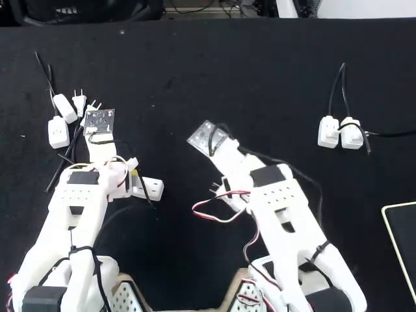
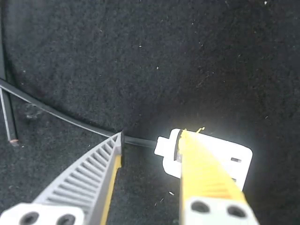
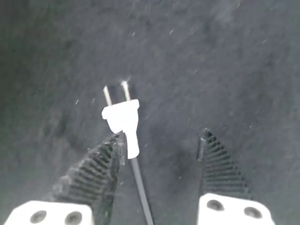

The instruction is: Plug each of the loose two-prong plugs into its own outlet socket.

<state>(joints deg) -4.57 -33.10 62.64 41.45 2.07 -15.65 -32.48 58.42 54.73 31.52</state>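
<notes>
Holding both claws spread, you had the right claw (image 3: 161,135) at a loose plug (image 3: 123,117) and the left claw (image 2: 151,136), toward the table's (image 1: 260,78) nine o'clock, over a socket block (image 2: 220,152), seemingly for grasping.

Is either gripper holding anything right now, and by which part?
Nothing is held. The left gripper is open over a white socket; the right gripper is open, with a loose plug lying beside one finger.

Table (image 1: 195,71): black cloth top. Far left: white socket (image 1: 58,133), two loose plugs (image 1: 86,104) just beside it, black cables (image 1: 45,71). Far right: two sockets, side by side. Another socket (image 1: 149,188) front left. Lone plug (image 3: 123,117) lies flat. Pale-rimmed panel (image 1: 400,247) at right edge.
</notes>
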